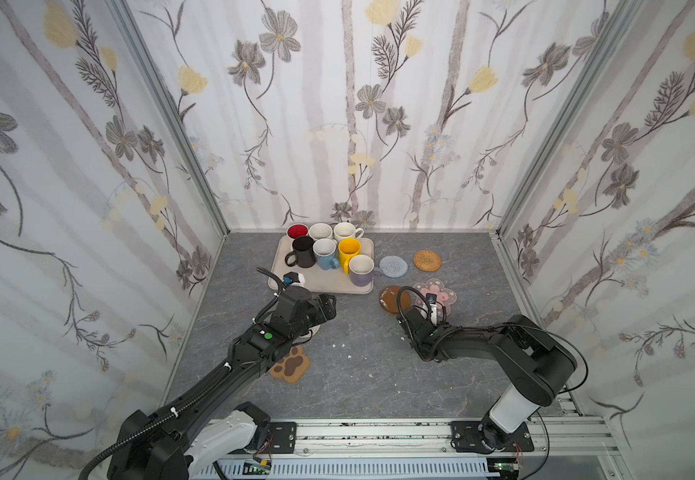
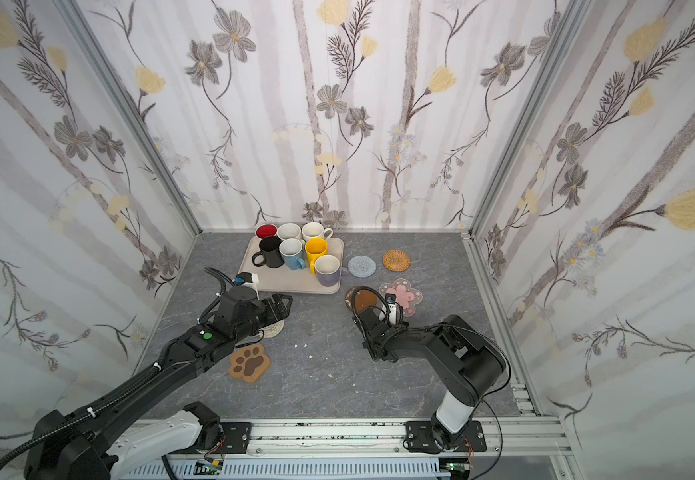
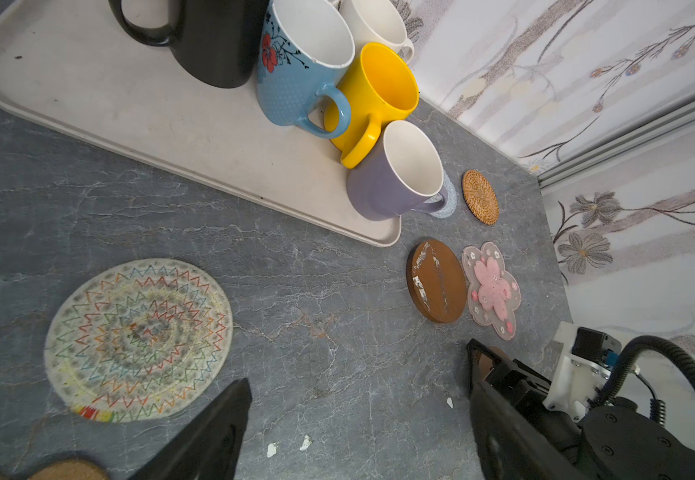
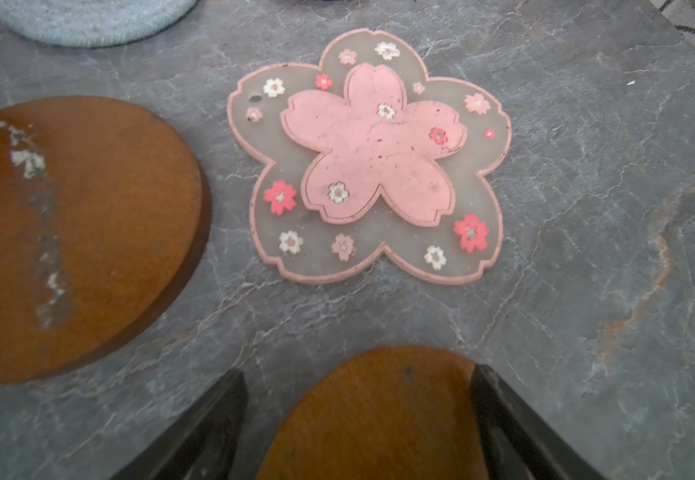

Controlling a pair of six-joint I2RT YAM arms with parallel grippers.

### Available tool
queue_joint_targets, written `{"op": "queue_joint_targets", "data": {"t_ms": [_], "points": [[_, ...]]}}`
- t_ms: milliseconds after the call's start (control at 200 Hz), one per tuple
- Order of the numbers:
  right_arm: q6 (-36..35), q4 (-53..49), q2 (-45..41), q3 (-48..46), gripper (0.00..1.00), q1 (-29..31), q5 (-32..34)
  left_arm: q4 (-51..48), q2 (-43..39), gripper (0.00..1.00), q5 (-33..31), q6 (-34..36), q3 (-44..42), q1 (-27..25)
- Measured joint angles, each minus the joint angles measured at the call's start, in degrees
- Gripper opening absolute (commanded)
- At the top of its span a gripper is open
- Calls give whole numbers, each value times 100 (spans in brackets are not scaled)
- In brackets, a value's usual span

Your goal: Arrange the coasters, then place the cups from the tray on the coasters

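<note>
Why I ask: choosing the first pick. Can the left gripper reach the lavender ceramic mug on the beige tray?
Probably yes: the lavender mug stands at the tray's near corner, with only bare table before the open left gripper.

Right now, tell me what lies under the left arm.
The whitish spiral coaster lies mostly hidden under the left arm's wrist in both top views; the paw-print coaster shows beneath the forearm, one edge covered.

No words, numbers or brand marks readable from any of my cameras. Markings include pictures: red flower drawn on light blue mug, dark paw print on brown coaster. Neither carries lettering.
</note>
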Motion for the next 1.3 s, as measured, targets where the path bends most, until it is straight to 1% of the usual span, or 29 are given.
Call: {"op": "queue_joint_targets", "data": {"t_ms": [200, 275, 345, 450, 500, 565, 679, 799, 914, 984, 1154, 1299], "points": [[33, -24, -109, -48, 87, -28, -7, 33, -7, 86, -76, -17, -9, 2], [31, -240, -391, -129, 88, -37, -177, 33, -4, 86, -103, -17, -4, 17], [31, -527, -743, -216, 89, -35, -450, 33, 33, 83, -87, -15, 33, 79], [31, -1110, -1320, -251, 90, 55, -1119, 39, 157, 76, 17, -13, 79, 358], [24, -1327, -1600, -234, 90, 162, -1399, 28, 199, 74, 105, -13, 76, 531], [-50, -1517, -1891, -166, 90, 310, -1576, 33, 212, 74, 142, -13, 52, 748], [-59, -1733, -2094, -127, 90, 509, -1779, 28, 214, 75, 144, -24, -118, 1071], [-59, -1838, -2181, -260, 89, 621, -1961, 28, 264, 75, 129, -85, -302, 1241], [-55, -1932, -2135, -393, 84, 750, -2024, 28, 422, 71, 48, -131, -428, 1340], [-76, -1871, -2041, -422, 82, 791, -2024, 28, 549, 70, -13, -192, -476, 1370], [-116, -1563, -1692, -411, 81, 754, -1580, 44, 796, 70, -81, -254, -568, 1447], [-92, -1370, -1416, -393, 78, 704, -1123, 179, 892, 66, -122, -326, -664, 1471]]}}
